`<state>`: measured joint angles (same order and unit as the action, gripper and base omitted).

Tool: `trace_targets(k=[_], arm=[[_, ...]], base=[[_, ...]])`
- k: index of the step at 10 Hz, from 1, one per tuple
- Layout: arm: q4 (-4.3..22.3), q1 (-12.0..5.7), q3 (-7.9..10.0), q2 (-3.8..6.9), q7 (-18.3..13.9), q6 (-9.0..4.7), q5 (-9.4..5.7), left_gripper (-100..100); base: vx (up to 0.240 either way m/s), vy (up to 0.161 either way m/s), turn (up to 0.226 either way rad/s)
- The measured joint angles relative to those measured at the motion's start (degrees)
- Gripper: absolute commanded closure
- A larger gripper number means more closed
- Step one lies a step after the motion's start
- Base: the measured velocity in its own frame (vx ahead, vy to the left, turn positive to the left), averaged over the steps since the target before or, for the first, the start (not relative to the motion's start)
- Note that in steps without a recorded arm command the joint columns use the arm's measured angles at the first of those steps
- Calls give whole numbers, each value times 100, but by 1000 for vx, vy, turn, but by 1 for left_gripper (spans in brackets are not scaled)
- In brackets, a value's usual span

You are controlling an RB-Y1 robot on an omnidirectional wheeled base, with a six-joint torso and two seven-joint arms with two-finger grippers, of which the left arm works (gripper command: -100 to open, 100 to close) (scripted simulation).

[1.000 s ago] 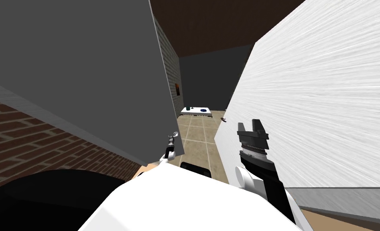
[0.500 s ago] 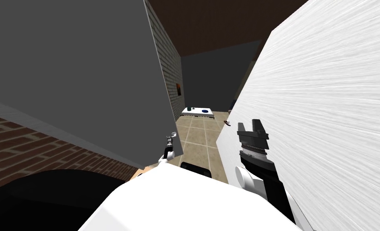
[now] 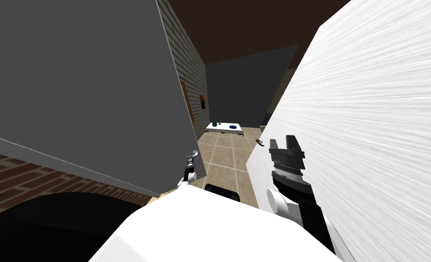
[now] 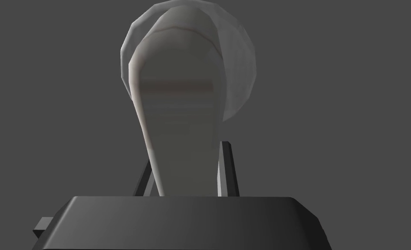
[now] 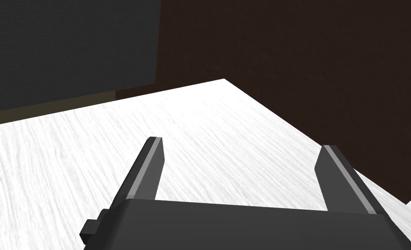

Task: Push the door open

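While left claw (image 4: 185,156) pinches lever handle (image 4: 178,108), long axis running from rosette (image 4: 242,65) into claw, right claw (image 5: 241,145) spread.

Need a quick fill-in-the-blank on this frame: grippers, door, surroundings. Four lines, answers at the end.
1. The left gripper is shut on the handle of a ____ door.
2. The right gripper has its fingers ____.
3. The right gripper is beside a streaked ____ panel.
4. In the head view, the wall below the door is built of ____.

Missing words: grey; open; white; brick.
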<state>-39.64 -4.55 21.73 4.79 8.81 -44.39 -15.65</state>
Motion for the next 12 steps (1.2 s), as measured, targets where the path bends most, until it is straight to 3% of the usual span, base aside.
trace_targets(k=[1,3,5,7,8,9,12], arm=[[120,-51,58,33,27,-41,-60,100],[113,-28,187,36,106,-116,-186,100],[258,-71,283,131,110,-219,-293,100],[31,18,297,89,145,-134,-303,100],[46,73,359,97,161,-129,-385,100],[-94,176,442,45,236,-52,-466,100],[-315,348,687,24,391,-27,-721,100]], base=[[166,40,-50],[171,32,-48],[91,34,-10],[65,15,-49],[201,28,-50],[186,44,-40],[193,68,-67]])
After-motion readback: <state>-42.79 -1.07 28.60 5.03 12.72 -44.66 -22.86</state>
